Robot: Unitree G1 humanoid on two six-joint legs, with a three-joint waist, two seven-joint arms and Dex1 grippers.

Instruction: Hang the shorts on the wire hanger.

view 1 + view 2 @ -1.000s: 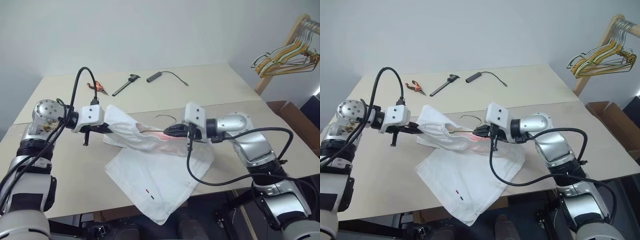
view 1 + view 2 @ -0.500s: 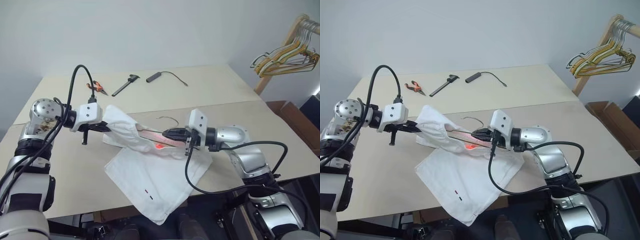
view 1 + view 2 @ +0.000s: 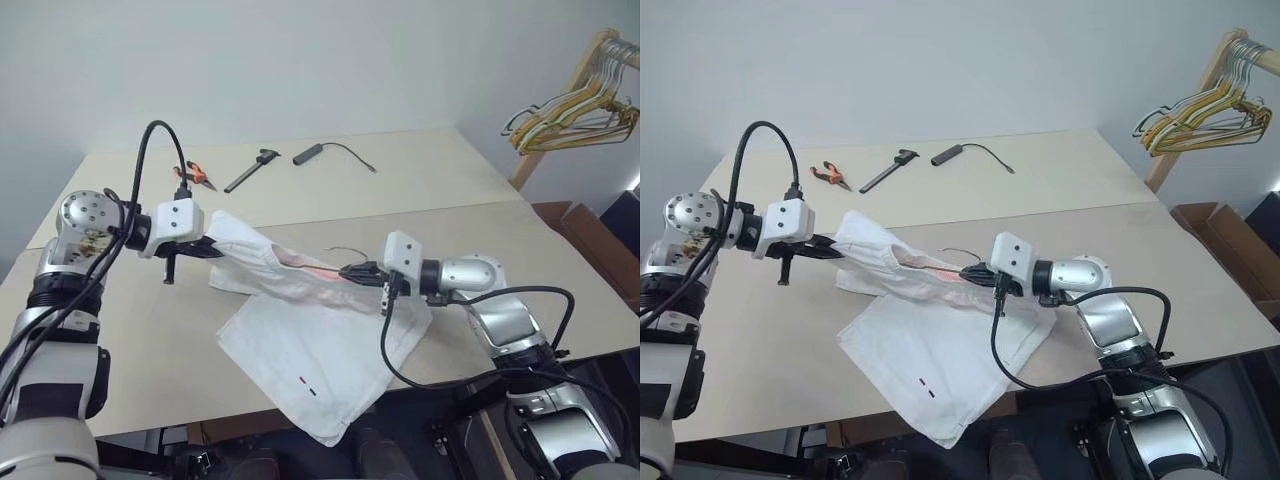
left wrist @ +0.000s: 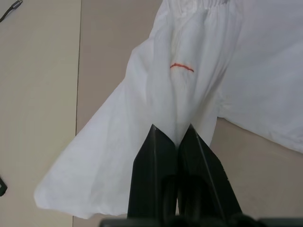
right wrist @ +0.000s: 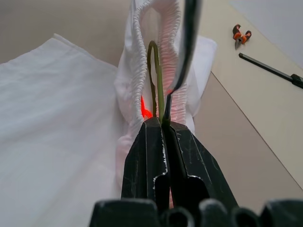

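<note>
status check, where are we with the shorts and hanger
Left gripper shut on shorts, lifting one end off the table. Right gripper shut on hanger, wire inside the waistband. Nothing in the way.

So the left gripper (image 4: 177, 137) has both black fingers (image 4: 154, 179) pressed tight together, pinching a fold of the shorts (image 4: 156, 118). The white cloth fans out from that pinch point and drapes over the tan table (image 4: 42, 94). There's a short red mark (image 4: 182, 67) on the fabric past the fingertips, with the gathered waistband (image 4: 208, 7) further beyond it.
</note>
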